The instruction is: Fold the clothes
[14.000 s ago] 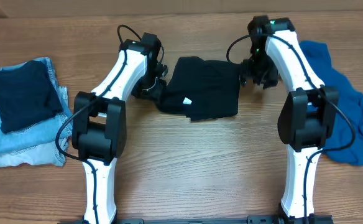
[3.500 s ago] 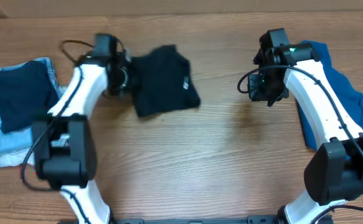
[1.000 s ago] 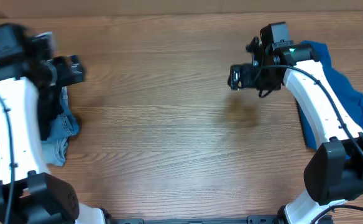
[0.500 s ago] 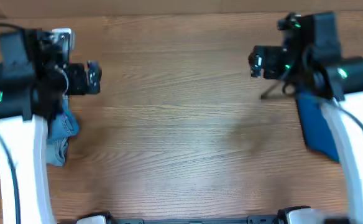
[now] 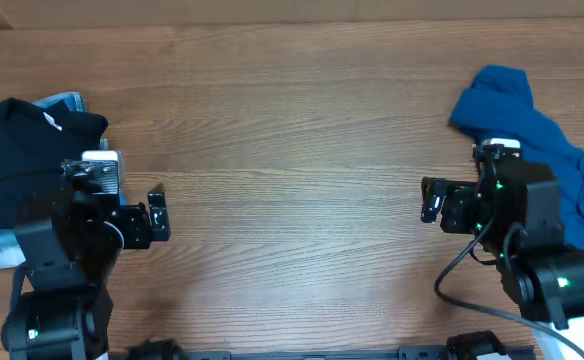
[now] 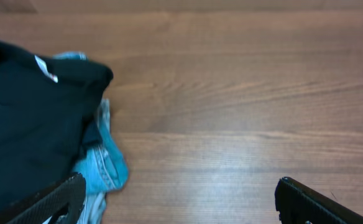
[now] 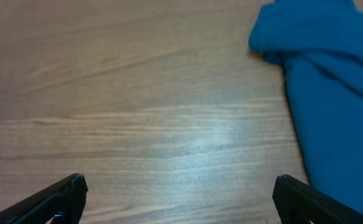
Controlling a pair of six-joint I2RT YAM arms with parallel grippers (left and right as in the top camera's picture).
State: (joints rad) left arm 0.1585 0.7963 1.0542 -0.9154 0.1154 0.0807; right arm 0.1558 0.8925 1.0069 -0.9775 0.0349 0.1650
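The black garment (image 5: 17, 165) lies folded on the stack at the table's far left, its white label showing; the left wrist view has it (image 6: 32, 118) at the left. The teal-blue garment (image 5: 537, 150) lies crumpled at the far right and fills the right side (image 7: 330, 81) of the right wrist view. My left gripper (image 5: 158, 220) hangs open over bare wood just right of the stack, nothing between its jaws (image 6: 178, 205). My right gripper (image 5: 431, 200) is open too, over bare wood just left of the teal cloth (image 7: 181, 202).
Light-blue denim jeans (image 5: 64, 102) stick out from under the black garment, with a corner showing (image 6: 104, 171) in the left wrist view. Bare wooden tabletop (image 5: 292, 150) spans the space between the two arms.
Both arms have drawn back toward the table's front edge. The left arm has come off the stack, uncovering the black garment on it. The right arm has left the teal cloth's upper edge.
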